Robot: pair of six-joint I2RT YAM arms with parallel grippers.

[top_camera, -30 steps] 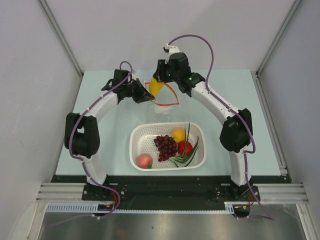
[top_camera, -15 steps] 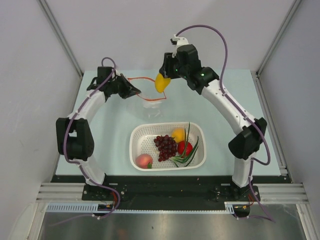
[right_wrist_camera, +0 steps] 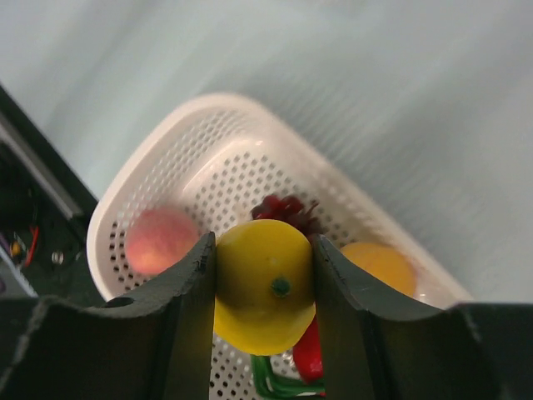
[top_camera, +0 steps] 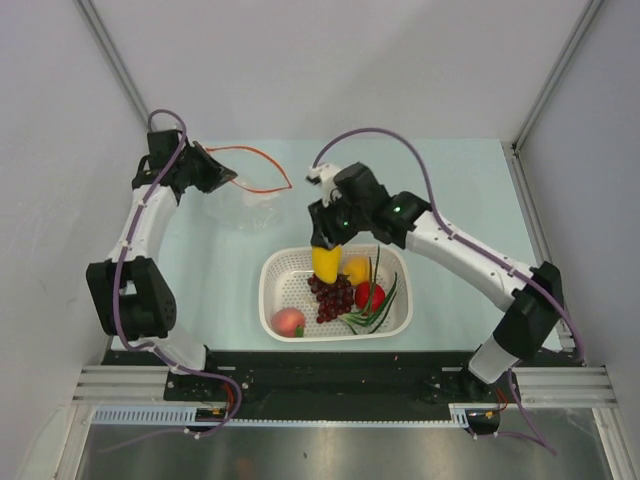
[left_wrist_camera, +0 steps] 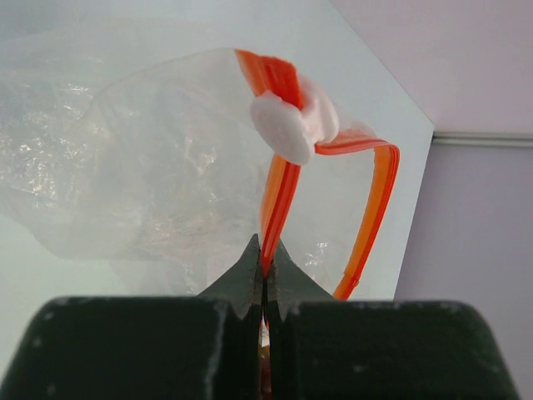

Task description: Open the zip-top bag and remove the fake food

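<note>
Right gripper (top_camera: 325, 245): black two-finger claw, jaws partly apart and clamped on the yellow piece (top_camera: 326, 263), one flat finger on each side. It hangs above the far left part of the basket (top_camera: 275, 300).

Yellow piece (right_wrist_camera: 263, 292): smooth, glossy plastic, rounded, with a small dark green nub on the end facing the wrist camera. It is held clear of the other fruit.

Left gripper (left_wrist_camera: 264, 267): black, with pointed tips. The jaws are closed tight on the zip strip (left_wrist_camera: 279, 192) at the far left of the table (top_camera: 460, 190).

Zip-top bag (top_camera: 245, 205): thin clear film, crinkled and shiny, trailing from the left gripper toward the centre. Its mouth is parted, and the red-orange zip strip forms an open loop. A white, rounded slider (left_wrist_camera: 287, 125) sits on the strip. Whether the bag's lower edge rests on the table cannot be told.

Basket: white plastic, oblong with rounded corners, its walls and floor pierced with small round holes. It stands near the table's front edge, only a small gap from the bag.

Basket contents:
- grapes (top_camera: 333, 293), a dark purple knobbly cluster at the centre
- peach (top_camera: 288, 321), pink and matte, in the near left corner
- orange fruit (top_camera: 357, 270), round, at the far side
- red round fruit (top_camera: 370, 296), glossy, just right of the grapes
- green onion stalks (top_camera: 378, 310), thin and curved, along the right side
</note>
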